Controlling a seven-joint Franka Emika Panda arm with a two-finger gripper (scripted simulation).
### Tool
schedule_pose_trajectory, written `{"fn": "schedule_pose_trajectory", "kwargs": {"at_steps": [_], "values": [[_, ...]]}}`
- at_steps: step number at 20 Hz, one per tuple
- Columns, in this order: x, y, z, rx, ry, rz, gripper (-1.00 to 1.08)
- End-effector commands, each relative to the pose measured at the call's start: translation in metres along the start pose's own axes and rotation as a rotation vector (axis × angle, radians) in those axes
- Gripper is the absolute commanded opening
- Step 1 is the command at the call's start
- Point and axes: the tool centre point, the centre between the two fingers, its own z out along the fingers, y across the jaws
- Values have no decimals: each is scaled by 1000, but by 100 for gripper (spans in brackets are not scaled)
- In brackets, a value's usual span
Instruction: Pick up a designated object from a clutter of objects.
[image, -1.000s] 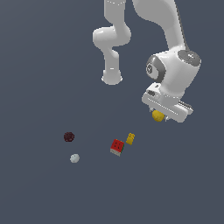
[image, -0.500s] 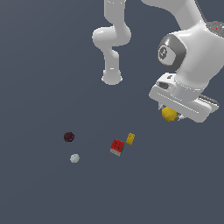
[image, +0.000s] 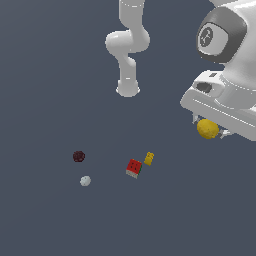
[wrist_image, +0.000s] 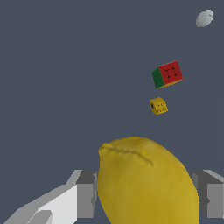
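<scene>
Slate-grey floor below, end effector clamped around yellow lemon

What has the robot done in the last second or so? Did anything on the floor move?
The hand, still shut on the smooth yellow lemon-like object, carried it up and toward the exterior view's right. Nothing was let go. The red block, yellow blocky piece, dark maroon ball and pale grey ball stayed put.
</scene>
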Motion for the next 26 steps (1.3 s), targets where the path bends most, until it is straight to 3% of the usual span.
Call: {"fn": "schedule_pose_trajectory", "kwargs": {"at_steps": [1,15,26], "values": [[6,-7,-14,0,1,1,-100],[35,-39,-73,-1,2,2,-100],[45,-51,-93,-1,2,2,-100]]}}
